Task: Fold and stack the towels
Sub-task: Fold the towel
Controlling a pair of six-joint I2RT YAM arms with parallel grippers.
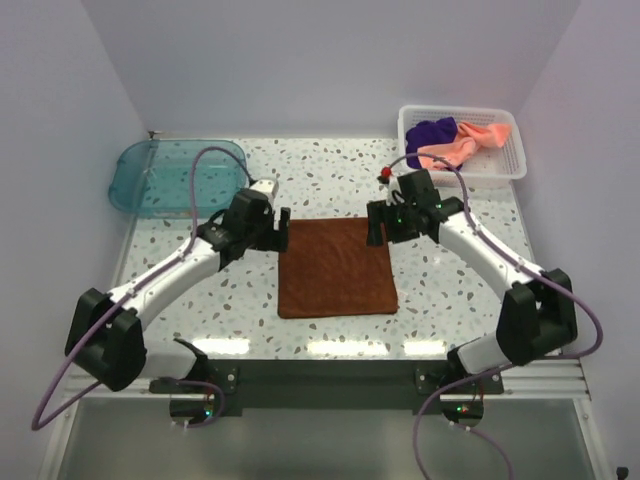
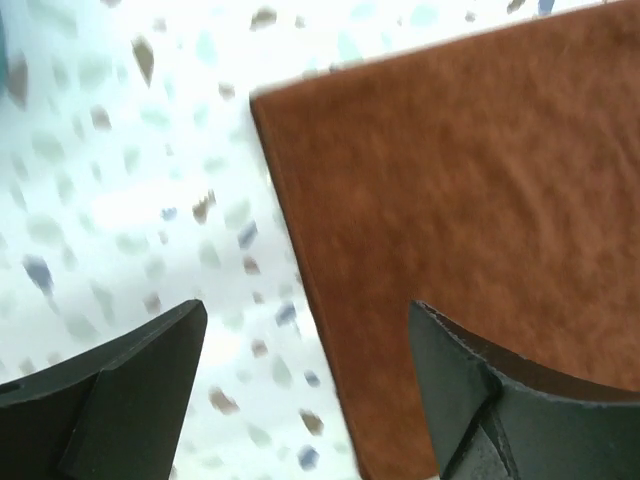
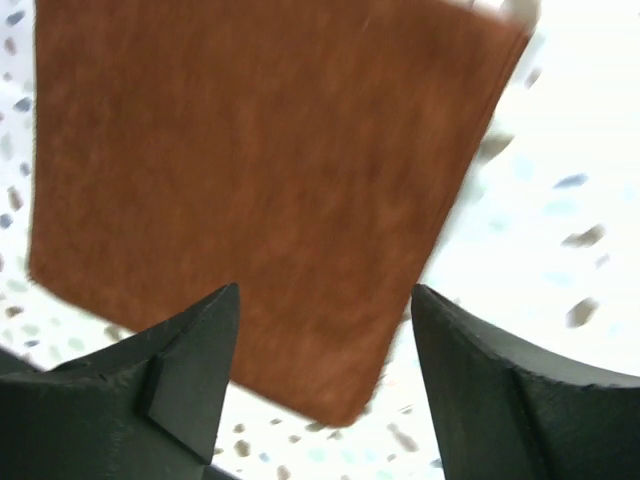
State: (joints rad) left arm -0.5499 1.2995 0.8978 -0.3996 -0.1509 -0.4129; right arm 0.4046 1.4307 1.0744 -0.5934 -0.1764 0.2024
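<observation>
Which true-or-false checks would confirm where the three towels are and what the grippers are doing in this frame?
1. The brown towel lies flat on the table. True.
2. The pink towel is stacked on the brown towel. False: it lies in the white basket.
3. The purple towel lies in the basket beside the pink towel. True.
4. The left gripper is shut on the brown towel. False: it is open and holds nothing, near the towel's far left corner.
5. The right gripper is open. True.
</observation>
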